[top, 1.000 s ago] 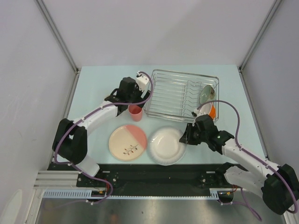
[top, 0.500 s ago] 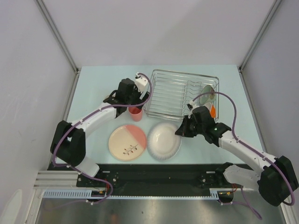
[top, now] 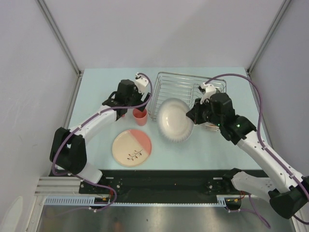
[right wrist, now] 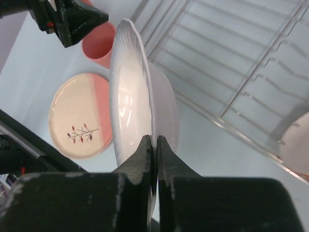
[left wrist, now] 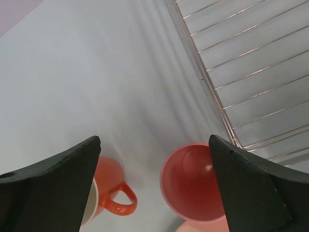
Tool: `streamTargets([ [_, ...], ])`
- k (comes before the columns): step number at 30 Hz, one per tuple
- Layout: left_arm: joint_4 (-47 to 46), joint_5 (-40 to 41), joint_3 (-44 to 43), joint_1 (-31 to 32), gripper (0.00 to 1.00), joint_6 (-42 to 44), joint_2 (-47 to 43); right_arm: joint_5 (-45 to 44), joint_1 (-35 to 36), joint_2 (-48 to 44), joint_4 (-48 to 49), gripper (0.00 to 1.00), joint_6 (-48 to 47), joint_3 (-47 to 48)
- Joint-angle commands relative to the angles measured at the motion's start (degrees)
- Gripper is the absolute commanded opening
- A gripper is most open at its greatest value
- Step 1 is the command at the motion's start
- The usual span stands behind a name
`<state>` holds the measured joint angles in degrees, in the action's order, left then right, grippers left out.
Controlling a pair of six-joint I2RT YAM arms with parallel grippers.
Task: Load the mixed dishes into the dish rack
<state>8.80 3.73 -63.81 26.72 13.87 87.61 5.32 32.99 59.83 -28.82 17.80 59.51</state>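
My right gripper [top: 192, 116] is shut on the rim of the white plate [top: 174, 121] and holds it tilted on edge in the air, at the front edge of the dish rack [top: 178, 87]. In the right wrist view the fingers pinch the plate [right wrist: 130, 106] with the rack [right wrist: 227, 53] beyond. My left gripper [left wrist: 153, 145] is open above the small pink cup [left wrist: 193, 181], which stands upright by the right finger. The orange mug [left wrist: 106, 191] lies on its side by the left finger. The cream-and-pink plate [top: 132, 147] lies flat on the table. The green bowl is hidden.
A pale pink rounded dish [right wrist: 295, 145] shows at the right edge of the rack. The pink cup [top: 140, 116] stands just left of the rack's front left corner. Grey walls close the table on three sides.
My right gripper has lifted the white plate off the table and carried it back toward the rack, tilting it up on edge. My left gripper has shifted slightly over the pink cup.
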Motion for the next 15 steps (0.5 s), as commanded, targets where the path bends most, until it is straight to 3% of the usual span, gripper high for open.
streamTargets([
  [1,2.6,-3.3,-3.8,-2.7,1.00,-2.7,-3.1,-4.9,-0.1,-5.5,10.2,0.00,-10.5,5.2],
  [3,3.2,-5.7,-3.8,-3.8,1.00,-3.4,-3.7,-8.7,0.0,-6.2,14.1,0.00,-14.1,4.5],
  [6,4.2,-7.2,-3.3,-4.5,1.00,-3.8,-5.0,-13.2,0.1,-7.1,27.5,0.00,-24.7,1.0],
  [9,5.2,-7.9,-2.2,-4.7,1.00,-3.8,-6.8,-12.8,-0.1,-5.6,37.7,0.00,-38.1,-1.2],
  [15,5.1,-8.8,1.1,-5.4,1.00,-3.6,-9.5,-12.6,-1.9,5.7,44.4,0.00,-55.9,3.6],
])
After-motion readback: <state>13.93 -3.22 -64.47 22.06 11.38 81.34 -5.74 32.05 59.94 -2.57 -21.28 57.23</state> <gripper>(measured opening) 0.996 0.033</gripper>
